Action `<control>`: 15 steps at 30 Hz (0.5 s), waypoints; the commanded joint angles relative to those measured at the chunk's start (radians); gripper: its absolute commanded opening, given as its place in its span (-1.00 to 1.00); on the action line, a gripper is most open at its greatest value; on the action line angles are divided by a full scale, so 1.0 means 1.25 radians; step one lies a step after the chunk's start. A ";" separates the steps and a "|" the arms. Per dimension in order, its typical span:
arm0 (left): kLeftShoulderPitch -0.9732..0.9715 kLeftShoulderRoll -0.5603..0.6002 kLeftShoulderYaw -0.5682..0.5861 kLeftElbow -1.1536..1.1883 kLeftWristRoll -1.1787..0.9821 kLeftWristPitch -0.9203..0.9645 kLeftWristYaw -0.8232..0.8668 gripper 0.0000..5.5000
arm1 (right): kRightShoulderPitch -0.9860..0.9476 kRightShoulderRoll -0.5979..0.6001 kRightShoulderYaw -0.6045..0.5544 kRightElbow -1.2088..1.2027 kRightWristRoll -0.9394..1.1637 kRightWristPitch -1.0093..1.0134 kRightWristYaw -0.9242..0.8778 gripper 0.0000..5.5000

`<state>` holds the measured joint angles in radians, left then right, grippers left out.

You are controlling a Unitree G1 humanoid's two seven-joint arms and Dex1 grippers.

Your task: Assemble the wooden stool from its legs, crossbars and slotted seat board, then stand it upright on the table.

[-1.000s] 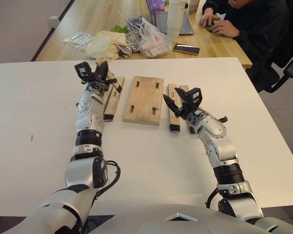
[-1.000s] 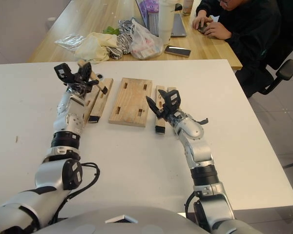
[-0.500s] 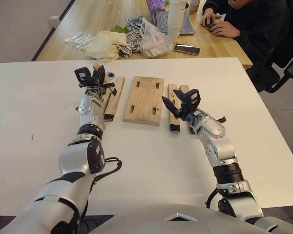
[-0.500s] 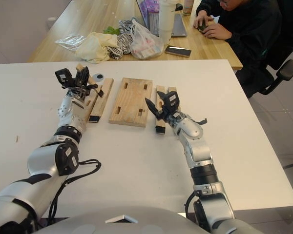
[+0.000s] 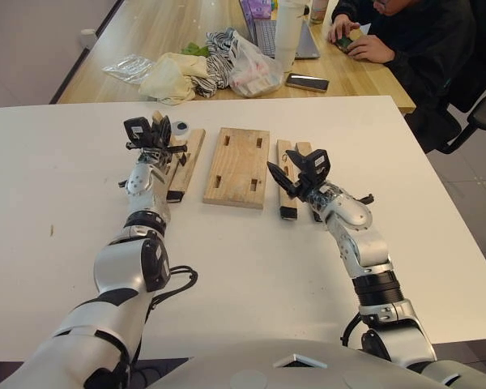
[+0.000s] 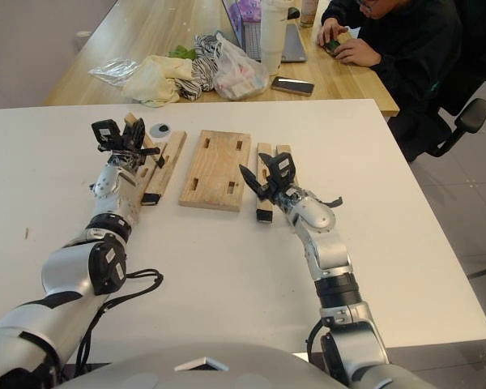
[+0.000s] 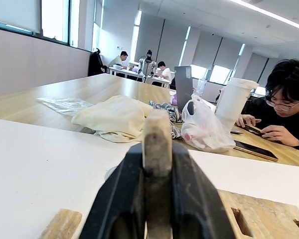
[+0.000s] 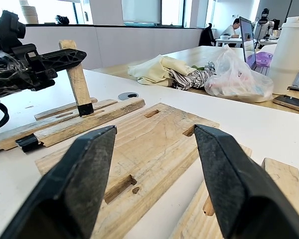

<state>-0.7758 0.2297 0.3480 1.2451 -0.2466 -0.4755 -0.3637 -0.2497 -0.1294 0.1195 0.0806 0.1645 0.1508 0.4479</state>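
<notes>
On the white table [image 5: 57, 186], the slotted seat board [image 5: 239, 166] lay flat at the centre, its four slots facing up. To its left, the left claw [image 5: 152, 134] was closed on a wooden crossbar [image 8: 77, 79], gripping it near the upper end. The crossbar stood tilted with its black-capped end down, at the wooden pieces [image 5: 189, 158] that lay side by side on the table just left of the board. From the left wrist camera, the crossbar showed clamped between the two black fingers [image 7: 122, 199]. A small round disc [image 5: 181, 127] sat on the table just beyond those lying pieces. To the right of the board, two legs [image 5: 285, 154] lay flat side by side. The right claw [image 5: 293, 172] hung over their near half with its fingers [image 8: 84, 174] partly open, holding nothing. Beyond the far edge, a wooden table [image 5: 130, 32] carried a cloth [image 5: 170, 77], a plastic bag [image 5: 255, 69] and a phone [image 5: 308, 82].
</notes>
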 commanded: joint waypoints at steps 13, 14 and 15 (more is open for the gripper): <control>0.174 -0.038 -0.010 -0.348 -0.071 0.123 -0.033 -0.86 | 0.021 0.008 0.001 -0.008 -0.012 -0.014 -0.034 0.03; 0.171 -0.037 -0.011 -0.369 -0.073 0.131 -0.029 -0.86 | 0.021 0.008 0.002 -0.008 -0.012 -0.015 -0.034 0.03; 0.162 -0.033 -0.011 -0.377 -0.073 0.132 -0.026 -0.86 | 0.020 0.008 0.002 -0.006 -0.012 -0.016 -0.035 0.03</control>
<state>-0.5591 0.1810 0.3383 0.8185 -0.3340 -0.3287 -0.4116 -0.2270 -0.1263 0.1208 0.0768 0.1559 0.1327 0.4091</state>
